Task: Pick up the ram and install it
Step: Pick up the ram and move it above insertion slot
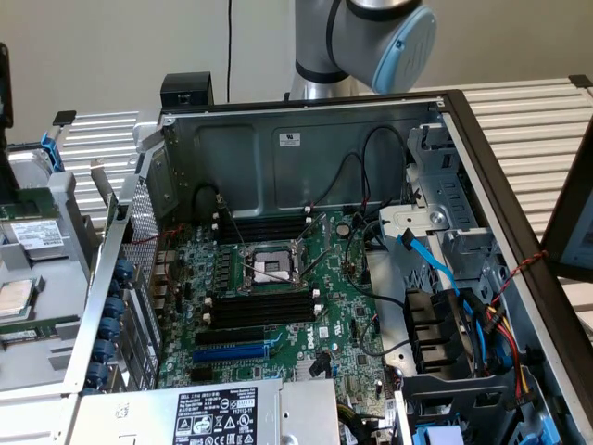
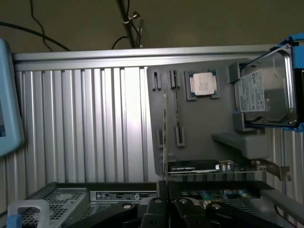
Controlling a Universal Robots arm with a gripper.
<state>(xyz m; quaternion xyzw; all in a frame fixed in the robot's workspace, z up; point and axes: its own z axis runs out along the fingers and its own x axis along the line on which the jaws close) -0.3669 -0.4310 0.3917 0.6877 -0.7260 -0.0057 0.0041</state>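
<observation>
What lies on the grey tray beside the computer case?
On the grey tray: a processor chip, a hard drive in a blue bracket, what is probably the ram, on edge, and a black expansion card. What lies under the drive is covered.

My arm (image 1: 320,46) stands at the back of the scene in the exterior view, a silver-grey column. From it a rounded joint (image 1: 384,28) juts toward the exterior view's right, closed off by a light-blue cap (image 1: 410,44). Beyond that joint I run out past the upper edge of that view. In the wrist view, the black, angular body of my pincer (image 2: 180,211) sits close under the camera. My wrist looks about straight down.
</observation>
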